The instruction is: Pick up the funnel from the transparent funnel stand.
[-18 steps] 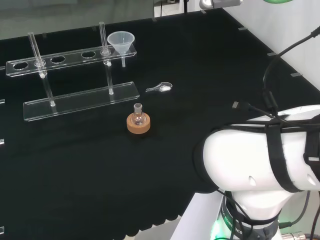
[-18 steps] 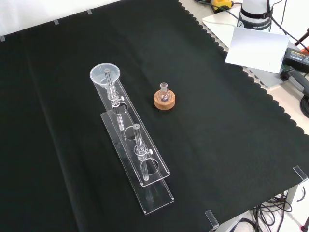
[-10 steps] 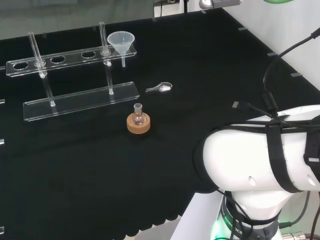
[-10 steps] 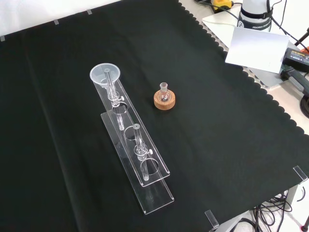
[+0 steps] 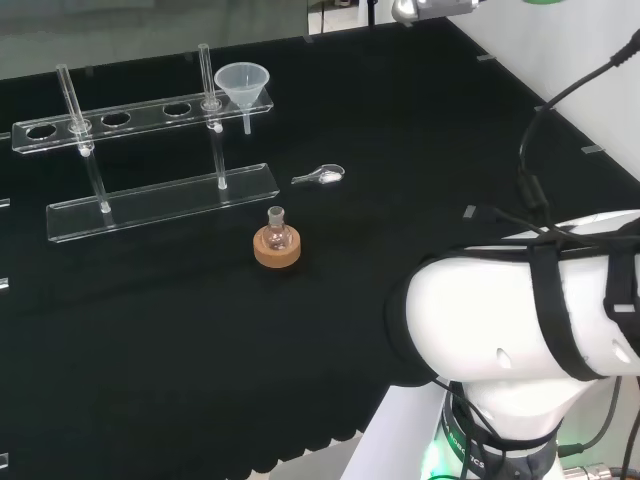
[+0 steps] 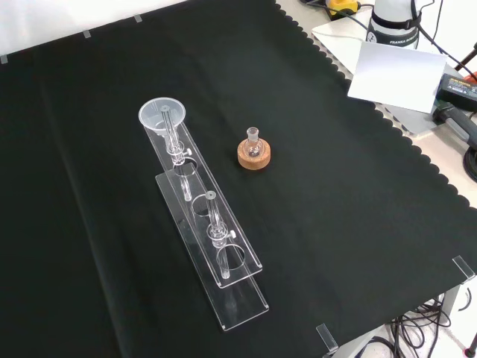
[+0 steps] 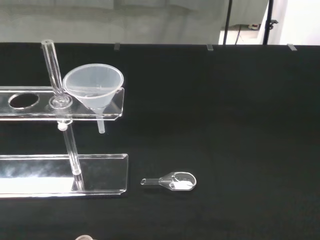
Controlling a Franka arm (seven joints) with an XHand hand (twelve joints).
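A clear funnel (image 5: pixel 243 82) sits in the end hole of the transparent stand (image 5: pixel 140 112), at the stand's right end in the head view. From the front, the funnel (image 6: pixel 162 115) is at the far end of the stand (image 6: pixel 223 246), its stem hanging below the upper shelf. The wrist view looks at the funnel (image 7: pixel 93 86) from some distance, with the stand's base plate (image 7: pixel 90 172) below it. Two thin upright glass rods carry the shelf. Nothing touches the funnel.
A small round flask on a cork ring (image 5: pixel 276 240) stands in front of the stand, also seen from the front (image 6: pixel 253 151). A small clear scoop (image 5: pixel 322 175) lies on the cloth near the stand's funnel end (image 7: pixel 175 181). The arm's white link (image 5: pixel 520 320) rises at the right.
The arm's cables and the grey part at the head view's top edge have shifted slightly. The funnel, stand, flask and scoop have not moved.
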